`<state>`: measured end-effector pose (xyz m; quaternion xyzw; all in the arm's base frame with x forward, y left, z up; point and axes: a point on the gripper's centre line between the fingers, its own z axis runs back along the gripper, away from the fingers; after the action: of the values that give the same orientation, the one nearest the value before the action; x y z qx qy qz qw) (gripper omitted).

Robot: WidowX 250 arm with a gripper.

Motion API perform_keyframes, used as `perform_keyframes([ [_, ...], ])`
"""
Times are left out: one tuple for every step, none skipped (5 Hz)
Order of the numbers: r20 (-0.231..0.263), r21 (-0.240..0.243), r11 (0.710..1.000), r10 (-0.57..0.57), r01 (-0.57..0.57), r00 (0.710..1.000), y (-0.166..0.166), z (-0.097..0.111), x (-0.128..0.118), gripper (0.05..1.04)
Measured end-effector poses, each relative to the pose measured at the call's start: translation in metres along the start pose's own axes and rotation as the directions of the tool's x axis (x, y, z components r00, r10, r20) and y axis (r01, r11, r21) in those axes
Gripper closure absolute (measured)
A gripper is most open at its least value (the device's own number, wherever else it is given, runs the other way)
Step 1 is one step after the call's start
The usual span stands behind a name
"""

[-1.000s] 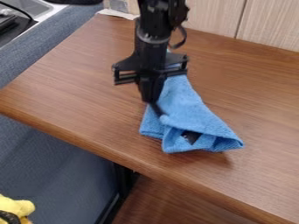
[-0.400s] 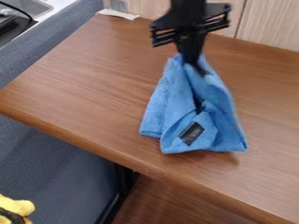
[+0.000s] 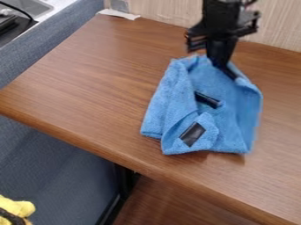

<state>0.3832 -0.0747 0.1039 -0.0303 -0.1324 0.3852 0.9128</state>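
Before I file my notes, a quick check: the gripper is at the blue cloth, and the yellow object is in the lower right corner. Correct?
No, the camera view shows the yellow object lower left; the gripper is at the blue cloth.

The black, jointed robot arm (image 3: 222,14) comes in from the top edge of the view, right of centre, and hangs steeply downward. At its lower end the black two-finger pincer (image 3: 233,75) points down, with its broad, bar-like carriage tilted so that the side toward the right of the view sits higher. Below this, the fingers stand close together in a narrow dark wedge, their ends slanting down and rightward
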Motion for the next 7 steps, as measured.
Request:
perform_keyframes([
  [-0.001,-0.002,1.0,0.011,-0.011,1.0,-0.011,-0.016,-0.001,1.03],
  [-0.012,0.02,1.0,0.023,-0.022,1.0,-0.01,-0.033,-0.005,1.03],
  [-0.041,0.023,1.0,-0.005,0.006,0.999,-0.012,-0.036,-0.008,1.009],
  [-0.041,0.025,0.999,-0.019,0.02,0.999,-0.015,-0.03,-0.005,0.863],
  [-0.033,0.041,0.999,-0.013,0.015,0.999,-0.012,-0.03,-0.004,0.606],
  [-0.028,0.064,0.998,-0.004,0.006,1.0,-0.009,-0.03,-0.003,0.297],
  [-0.033,0.065,0.998,0.0,0.002,0.999,-0.009,-0.029,-0.004,0.083],
])
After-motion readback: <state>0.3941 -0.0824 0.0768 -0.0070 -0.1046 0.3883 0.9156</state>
